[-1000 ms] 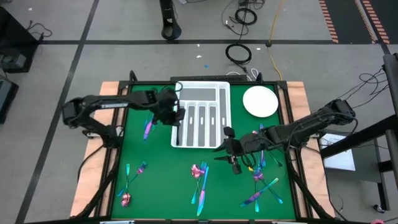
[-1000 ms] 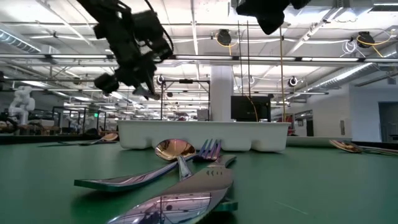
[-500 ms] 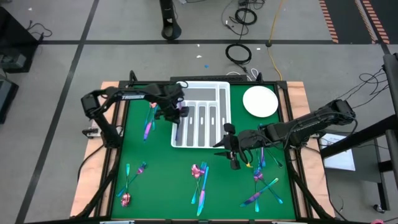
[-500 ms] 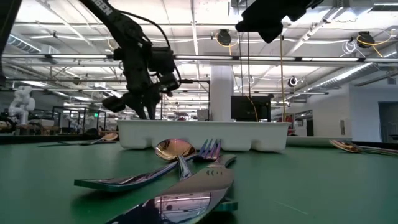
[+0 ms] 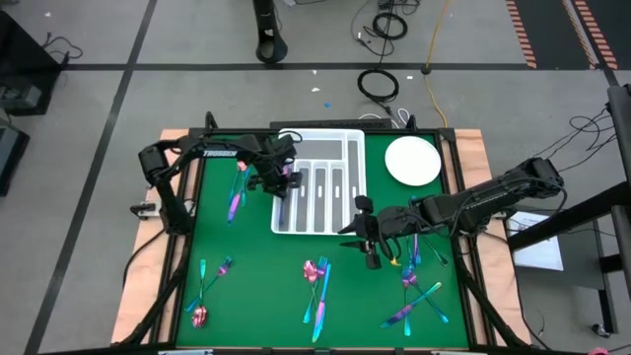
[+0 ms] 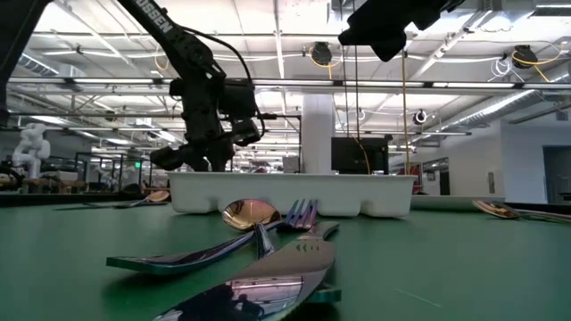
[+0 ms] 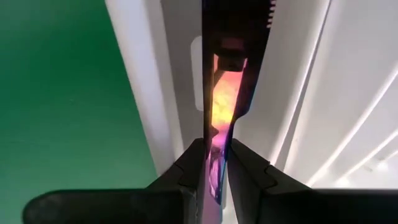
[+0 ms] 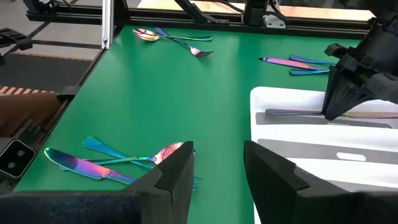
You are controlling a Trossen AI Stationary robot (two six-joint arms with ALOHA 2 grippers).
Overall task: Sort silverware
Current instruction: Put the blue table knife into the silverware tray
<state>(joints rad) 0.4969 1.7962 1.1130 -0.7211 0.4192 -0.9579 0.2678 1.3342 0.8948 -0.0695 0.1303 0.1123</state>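
White lettering is showing on the left arm (image 6: pixel 169 27) in the low view, at about eleven o'clock; only the letters "SEN" are reading clearly. Nothing else legible is appearing anywhere, except "TROSSEN" on the same arm in the high view.

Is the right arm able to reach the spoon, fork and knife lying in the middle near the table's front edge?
Probably yes. The right gripper hovers open just beside that pile, with only bare green mat between. The left gripper is away over the tray.
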